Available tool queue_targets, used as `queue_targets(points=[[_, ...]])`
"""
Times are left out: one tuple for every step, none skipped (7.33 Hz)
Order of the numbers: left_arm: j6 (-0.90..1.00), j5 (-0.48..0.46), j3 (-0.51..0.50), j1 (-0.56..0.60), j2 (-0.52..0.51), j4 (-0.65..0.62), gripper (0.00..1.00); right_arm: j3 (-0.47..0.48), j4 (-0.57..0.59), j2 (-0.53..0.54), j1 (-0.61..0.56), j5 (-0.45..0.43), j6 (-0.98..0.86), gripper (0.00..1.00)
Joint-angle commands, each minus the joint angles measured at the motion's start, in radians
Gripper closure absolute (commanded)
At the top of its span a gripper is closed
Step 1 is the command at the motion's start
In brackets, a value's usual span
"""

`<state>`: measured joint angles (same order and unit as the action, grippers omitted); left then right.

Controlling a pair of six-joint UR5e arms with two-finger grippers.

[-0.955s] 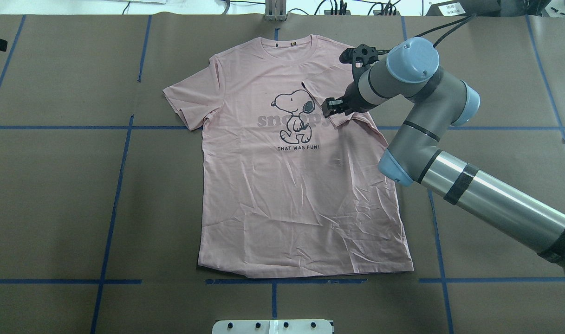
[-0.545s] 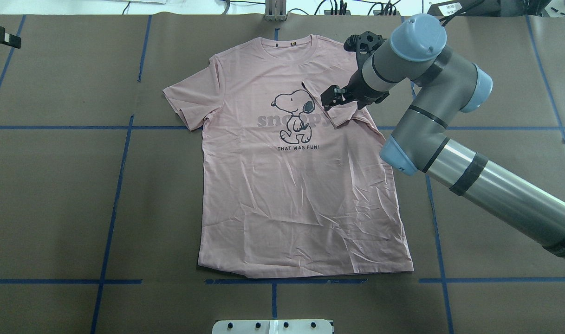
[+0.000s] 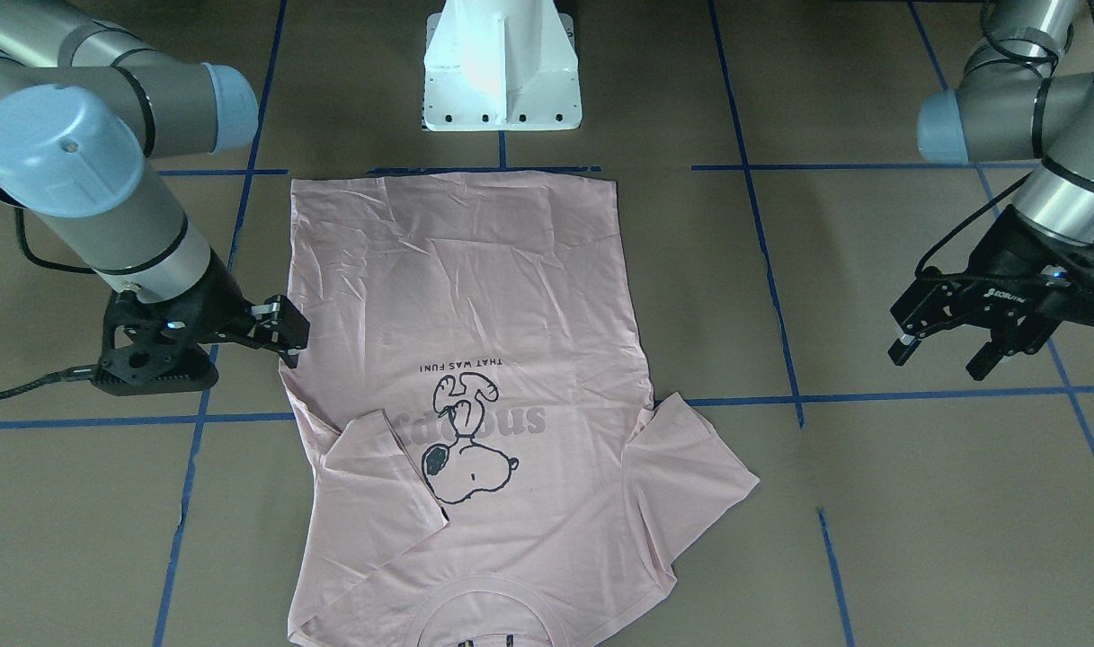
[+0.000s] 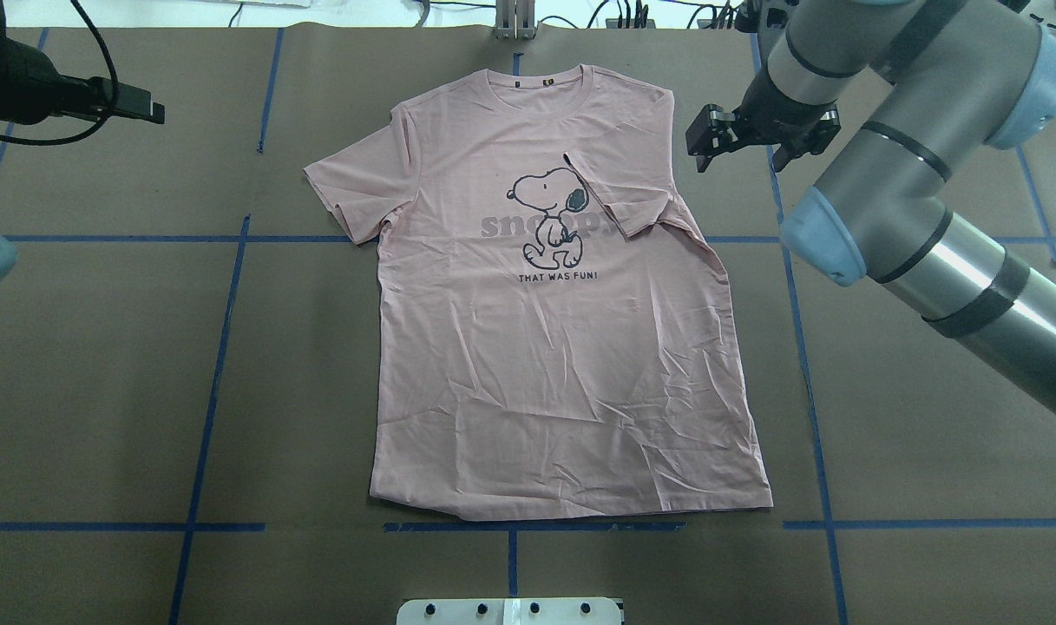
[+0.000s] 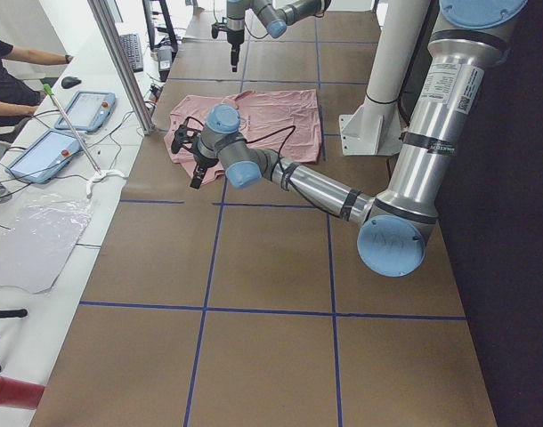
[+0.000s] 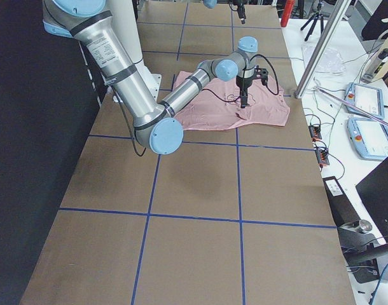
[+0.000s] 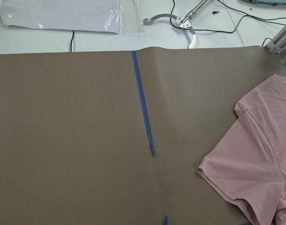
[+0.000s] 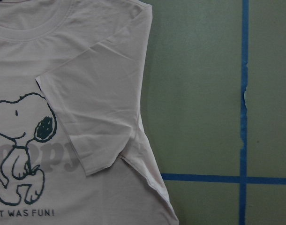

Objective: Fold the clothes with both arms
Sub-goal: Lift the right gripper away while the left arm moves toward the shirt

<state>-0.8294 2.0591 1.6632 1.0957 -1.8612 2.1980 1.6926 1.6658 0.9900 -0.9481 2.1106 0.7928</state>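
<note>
Pink T-shirt point(image 4: 562, 373) lies flat and face up at the centre of the desk point(image 4: 102, 391). Its neck points away from the robot and its hem points toward the white pedestal base point(image 3: 502, 81). The right sleeve point(image 4: 627, 187) is folded inward across the chest, and its cuff covers the end of the grey lettering beside the Snoopy drawing point(image 4: 549, 217). The left sleeve point(image 4: 354, 191) lies spread out on the brown paper. The body fabric shows creases, most of them in the lower half.

Right arm point(image 4: 892, 174): I read the right fingers point(image 4: 699, 139) as spread apart and holding nothing. They hang above bare desk just beside the shirt's right shoulder, apart from the fabric. The right wrist camera looks straight down on the folded sleeve and a cross of blue tape point(image 8: 244, 140).

Left arm point(image 3: 1005, 126): I read the left fingers point(image 3: 906, 337) as spread apart and empty. They hang over bare desk on the robot's left side, well apart from the shirt. The left wrist camera catches the spread sleeve at its right edge.
</note>
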Motion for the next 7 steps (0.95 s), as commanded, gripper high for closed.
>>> queue_targets(points=[[-0.007,-0.068,-0.057,-0.046,-0.057,-0.004,0.00,0.057,0.049,0.073,-0.061,0.003,-0.179,0.00],[-0.005,-0.068,-0.109,-0.048,-0.102,-0.003,0.00,0.088,0.051,0.113,-0.093,0.040,-0.216,0.00],[-0.004,-0.086,-0.143,-0.066,-0.130,-0.001,0.00,0.117,0.051,0.149,-0.110,0.060,-0.233,0.00],[0.000,-0.126,-0.184,-0.071,-0.165,0.000,0.00,0.140,0.049,0.185,-0.123,0.060,-0.266,0.00],[-0.005,-0.132,-0.189,-0.101,-0.168,-0.001,0.00,0.147,0.049,0.212,-0.147,0.060,-0.309,0.00],[-0.052,-0.181,-0.200,-0.149,-0.182,-0.003,0.00,0.147,0.051,0.241,-0.181,0.061,-0.379,0.00],[-0.122,-0.203,-0.209,-0.189,-0.203,-0.004,0.00,0.147,0.052,0.263,-0.219,0.061,-0.432,0.00]])
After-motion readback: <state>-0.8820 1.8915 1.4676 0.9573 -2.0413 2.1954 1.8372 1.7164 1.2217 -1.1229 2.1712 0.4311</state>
